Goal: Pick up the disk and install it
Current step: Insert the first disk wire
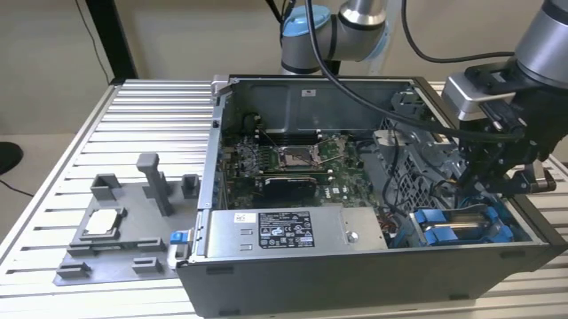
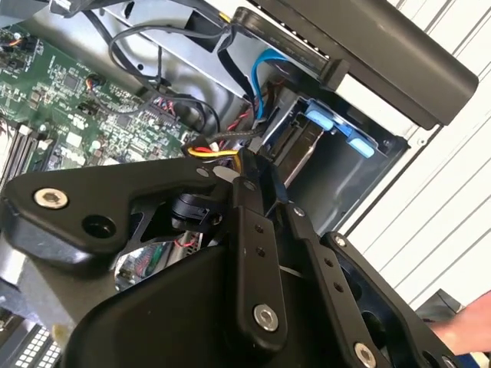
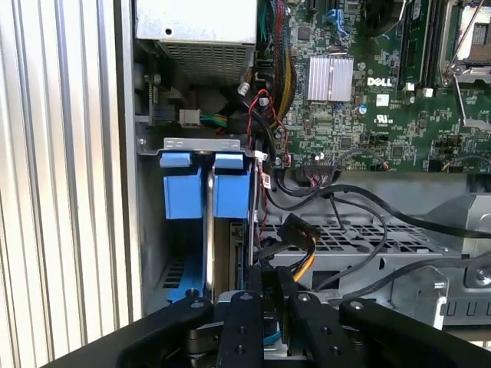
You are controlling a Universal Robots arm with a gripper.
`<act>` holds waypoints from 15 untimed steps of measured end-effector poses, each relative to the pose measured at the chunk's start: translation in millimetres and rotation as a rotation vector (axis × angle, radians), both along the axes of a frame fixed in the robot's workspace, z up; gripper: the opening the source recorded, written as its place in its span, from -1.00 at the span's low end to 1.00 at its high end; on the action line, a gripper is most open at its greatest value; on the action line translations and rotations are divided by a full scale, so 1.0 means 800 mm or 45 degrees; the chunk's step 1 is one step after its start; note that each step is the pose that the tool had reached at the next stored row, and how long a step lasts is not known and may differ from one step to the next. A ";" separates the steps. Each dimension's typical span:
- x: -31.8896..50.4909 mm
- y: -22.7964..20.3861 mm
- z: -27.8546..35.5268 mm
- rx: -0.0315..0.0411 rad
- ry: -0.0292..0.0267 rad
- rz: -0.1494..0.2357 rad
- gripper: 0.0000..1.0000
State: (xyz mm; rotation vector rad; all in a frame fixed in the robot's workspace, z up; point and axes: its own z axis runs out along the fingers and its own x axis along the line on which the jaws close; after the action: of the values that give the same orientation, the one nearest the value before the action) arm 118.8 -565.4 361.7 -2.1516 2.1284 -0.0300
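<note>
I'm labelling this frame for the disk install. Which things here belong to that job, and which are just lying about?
Job: tool, disk in the drive bay, open computer case.
Lying about: grey tray, silver chip on it, power-supply box, motherboard.

The arm (image 1: 541, 33) comes in at the upper corner on the exterior view's right, its wrist turned downward so that the black gripper (image 1: 486, 186) hangs low on that same side, and in both wrist views its fingers (image 3: 244, 318) seem closed, tips touching or nearly so.
</note>
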 end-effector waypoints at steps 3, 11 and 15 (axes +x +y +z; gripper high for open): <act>0.000 -0.0049 -0.0003 0.0002 0.0008 -0.010 -1.00; 0.000 -0.0060 -0.0004 0.0001 0.0007 -0.018 -1.00; 0.000 -0.0062 -0.0008 -0.0001 0.0013 -0.020 -1.00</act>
State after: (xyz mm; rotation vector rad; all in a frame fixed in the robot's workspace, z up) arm 118.8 -570.4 361.1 -2.1356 2.1459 -0.0303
